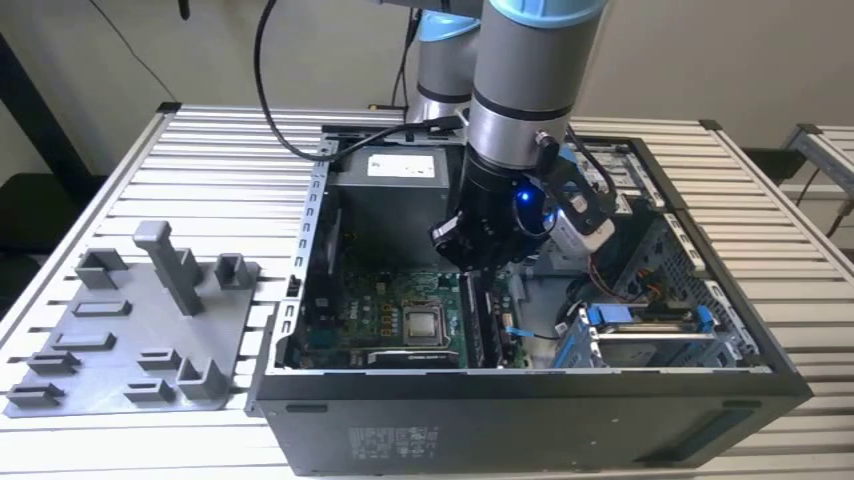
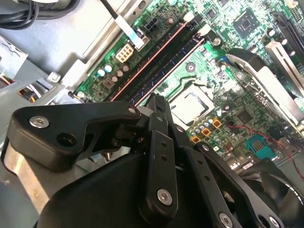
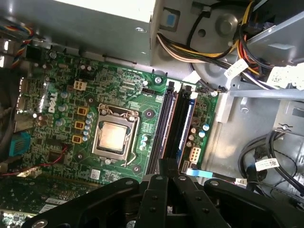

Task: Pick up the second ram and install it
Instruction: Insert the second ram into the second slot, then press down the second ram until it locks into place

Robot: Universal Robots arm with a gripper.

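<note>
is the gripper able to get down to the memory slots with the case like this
Probably yes. The computer case is open on top, the gripper hangs right above the memory slots beside the processor, and nothing lies between them; the cable bundles sit off to one side.

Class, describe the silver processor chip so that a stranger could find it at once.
Start at the open computer case on the slatted table and look down at the green motherboard on its floor. Near the board's middle, beside the long dark memory slots, sits the processor chip: the only flat, square, bare silver plate, held in a metal frame.
</note>
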